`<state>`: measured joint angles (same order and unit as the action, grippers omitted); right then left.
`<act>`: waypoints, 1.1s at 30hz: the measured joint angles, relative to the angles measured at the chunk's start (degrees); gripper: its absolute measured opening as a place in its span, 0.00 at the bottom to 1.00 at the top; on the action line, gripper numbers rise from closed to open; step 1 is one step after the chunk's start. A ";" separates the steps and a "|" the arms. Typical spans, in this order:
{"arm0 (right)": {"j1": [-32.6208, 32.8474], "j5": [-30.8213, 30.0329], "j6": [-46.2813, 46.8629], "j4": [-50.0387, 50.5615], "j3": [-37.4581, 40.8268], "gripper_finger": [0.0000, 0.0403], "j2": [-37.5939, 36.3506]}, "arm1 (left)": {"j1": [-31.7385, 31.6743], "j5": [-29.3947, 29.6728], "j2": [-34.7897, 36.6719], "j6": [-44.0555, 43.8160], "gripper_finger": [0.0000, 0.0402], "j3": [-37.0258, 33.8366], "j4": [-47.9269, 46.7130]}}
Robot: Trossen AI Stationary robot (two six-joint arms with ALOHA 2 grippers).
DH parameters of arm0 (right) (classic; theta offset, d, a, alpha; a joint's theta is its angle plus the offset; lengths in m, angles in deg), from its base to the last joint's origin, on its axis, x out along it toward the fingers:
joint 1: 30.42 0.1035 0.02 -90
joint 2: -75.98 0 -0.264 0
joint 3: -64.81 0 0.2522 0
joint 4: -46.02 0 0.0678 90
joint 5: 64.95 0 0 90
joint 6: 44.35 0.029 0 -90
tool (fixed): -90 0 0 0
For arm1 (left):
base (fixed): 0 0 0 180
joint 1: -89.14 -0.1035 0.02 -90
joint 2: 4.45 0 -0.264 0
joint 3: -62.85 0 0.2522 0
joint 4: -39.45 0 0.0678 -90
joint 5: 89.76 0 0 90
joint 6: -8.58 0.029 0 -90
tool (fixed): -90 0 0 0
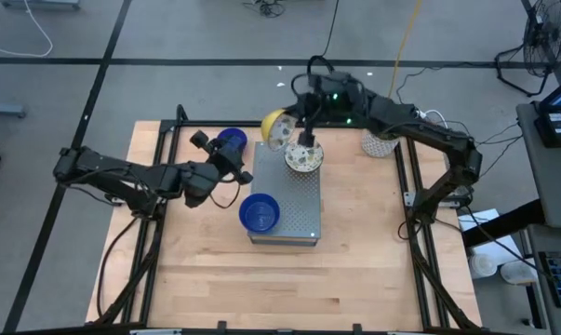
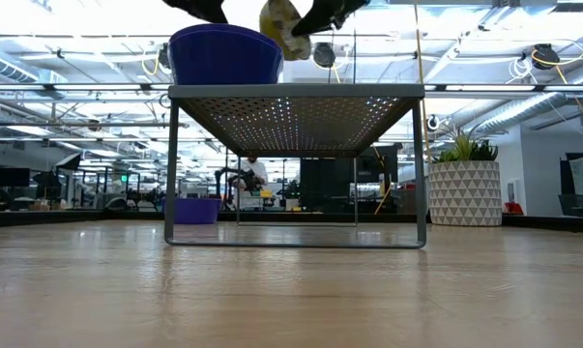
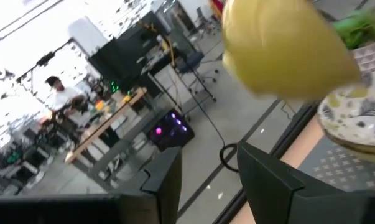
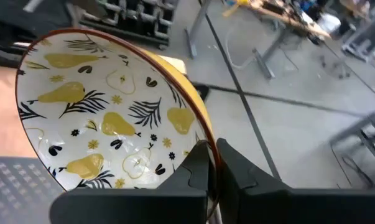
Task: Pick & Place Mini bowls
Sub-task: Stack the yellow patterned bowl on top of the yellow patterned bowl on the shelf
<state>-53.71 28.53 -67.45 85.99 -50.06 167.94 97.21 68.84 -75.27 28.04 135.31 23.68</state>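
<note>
Right end effector clamping patterned bowl, perforated stand beneath

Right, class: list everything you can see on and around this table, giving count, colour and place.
blue bowls: two, glossy blue; one on the shelf's near left corner, one on the table beyond the left gripper
resting patterned bowl: one, cream, far part of the shelf
held patterned bowl: one, cream with yellow pears, tilted above the shelf's far edge
shelf: one, grey perforated metal, mid-table
plant pot: one, white, far right
table: one, light wood
left gripper: open, empty, left of the shelf
right gripper: shut on the held patterned bowl's rim
</note>
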 joint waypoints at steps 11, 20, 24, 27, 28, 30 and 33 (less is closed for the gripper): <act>-10.20 15.09 6.46 21.33 -6.74 0.00 0.02 | -2.95 -3.32 0.00 -5.19 0.40 0.00 -1.45; -9.37 17.78 4.82 24.60 -2.79 0.00 0.44 | -3.25 -4.30 -0.04 -8.17 0.40 0.00 -3.06; -8.67 17.58 4.62 26.62 -0.53 0.00 0.94 | -3.23 -4.31 -0.04 -8.14 0.40 0.00 -3.04; -8.46 17.64 5.68 25.49 1.10 0.00 0.85 | -3.34 -4.28 -0.04 -7.81 0.40 0.00 -3.01; -8.46 17.62 6.15 25.47 1.84 0.00 0.81 | -3.46 -4.34 -0.04 -7.80 0.40 0.00 -2.99; -8.48 17.51 7.28 25.23 3.23 0.00 0.85 | -3.72 -4.73 -0.04 -7.80 0.40 0.00 -3.01; -8.48 17.38 8.44 24.92 4.15 0.00 0.92 | -4.26 -5.86 -0.04 -7.77 0.40 0.00 -2.99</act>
<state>-62.18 45.91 -59.02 110.91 -45.91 168.86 92.95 62.97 -75.32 20.27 135.31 20.69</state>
